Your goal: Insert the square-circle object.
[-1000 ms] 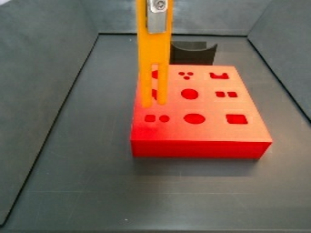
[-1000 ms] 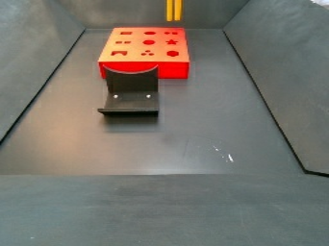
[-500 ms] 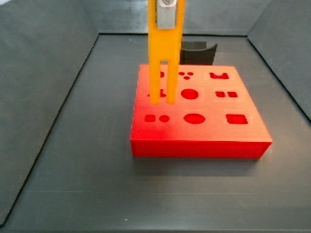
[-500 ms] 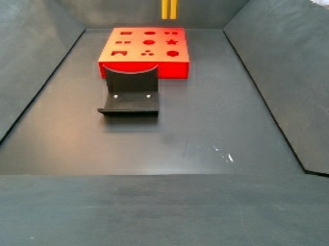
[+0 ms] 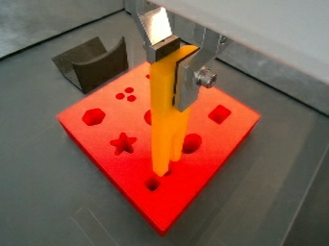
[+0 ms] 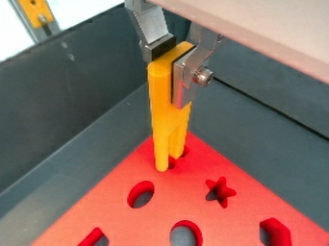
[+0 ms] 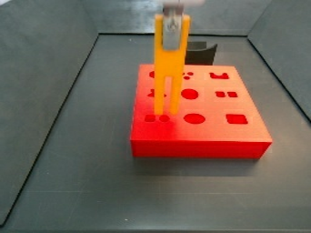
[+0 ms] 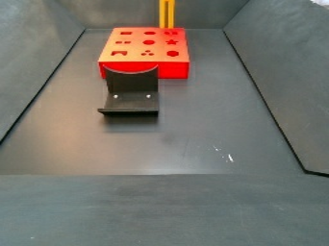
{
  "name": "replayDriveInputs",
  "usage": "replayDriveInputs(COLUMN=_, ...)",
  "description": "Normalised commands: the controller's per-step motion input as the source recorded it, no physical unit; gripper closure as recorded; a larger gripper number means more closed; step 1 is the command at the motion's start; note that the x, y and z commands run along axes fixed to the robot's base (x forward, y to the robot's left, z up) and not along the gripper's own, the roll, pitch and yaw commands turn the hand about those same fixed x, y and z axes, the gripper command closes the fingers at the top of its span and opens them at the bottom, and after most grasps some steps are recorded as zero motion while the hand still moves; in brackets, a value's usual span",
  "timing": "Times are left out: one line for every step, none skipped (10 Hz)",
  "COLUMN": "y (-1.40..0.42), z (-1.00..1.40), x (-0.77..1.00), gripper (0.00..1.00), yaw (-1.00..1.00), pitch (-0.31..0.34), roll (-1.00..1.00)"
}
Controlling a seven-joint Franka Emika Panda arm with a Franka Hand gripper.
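My gripper [image 5: 174, 62] is shut on the upper end of the square-circle object [image 5: 164, 125], a long yellow-orange bar that hangs upright with its forked end down. The bar's lower tips sit at a hole near the edge of the flat red block [image 5: 226, 140]. I cannot tell whether they have entered. The gripper [image 6: 171, 62], bar [image 6: 164, 120] and block [image 6: 180, 197] also show in the second wrist view. In a side view the blurred gripper [image 7: 176, 18] holds the bar [image 7: 168, 68] over the block [image 7: 201, 136]. In a side view only the bar [image 8: 167, 14] shows above the block [image 8: 141, 67].
The dark fixture [image 8: 129, 96] stands on the grey floor beside the red block; it also shows in a side view [image 7: 201, 50] and a wrist view [image 5: 92, 62]. Sloping grey walls [image 7: 49, 109] enclose the floor on all sides.
The gripper and the bar have shifted sideways over the red block, to the right in one side view, and a little lower. The block and fixture have not moved.
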Motion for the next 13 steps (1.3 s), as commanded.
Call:
replayDriveInputs(y=0.00, z=-0.39, x=-0.08, gripper=1.00, yaw=-0.21, pitch=0.000, roll=0.01)
replayDriveInputs(y=0.00, z=-0.30, x=-0.22, gripper=1.00, yaw=-0.27, pitch=0.000, roll=0.00)
replayDriveInputs(y=-0.03, z=-0.22, x=-0.16, gripper=1.00, yaw=-0.18, pitch=0.000, roll=0.00)
replayDriveInputs(y=-0.09, z=-0.19, x=-0.06, gripper=1.00, yaw=-0.07, pitch=-0.017, roll=-0.02)
replayDriveInputs(y=0.00, z=-0.29, x=-0.10, gripper=1.00, yaw=-0.07, pitch=-0.059, roll=-0.04)
replayDriveInputs(y=0.00, z=-0.24, x=-0.21, gripper=1.00, yaw=-0.10, pitch=-0.039, roll=-0.05)
replayDriveInputs(y=0.07, z=-0.13, x=-0.30, gripper=1.00, yaw=-0.12, pitch=-0.029, roll=-0.08)
replayDriveInputs(y=0.21, z=0.00, x=-0.29, gripper=1.00, yaw=-0.11, pitch=-0.043, roll=-0.18)
replayDriveInputs(y=0.09, z=-0.05, x=-0.08, gripper=1.00, yaw=-0.01, pitch=-0.059, roll=-0.13)
replayDriveInputs(y=0.00, z=-0.19, x=0.00, gripper=1.00, yaw=0.00, pitch=-0.051, roll=-0.06)
replayDriveInputs(y=0.00, z=-0.12, x=0.11, gripper=1.00, yaw=0.01, pitch=-0.006, roll=-0.07)
replayDriveInputs(y=0.00, z=0.00, x=0.03, gripper=1.00, yaw=0.00, pitch=0.000, roll=0.00)
replayDriveInputs(y=0.03, z=-0.30, x=0.35, gripper=1.00, yaw=0.00, pitch=0.051, roll=-0.05)
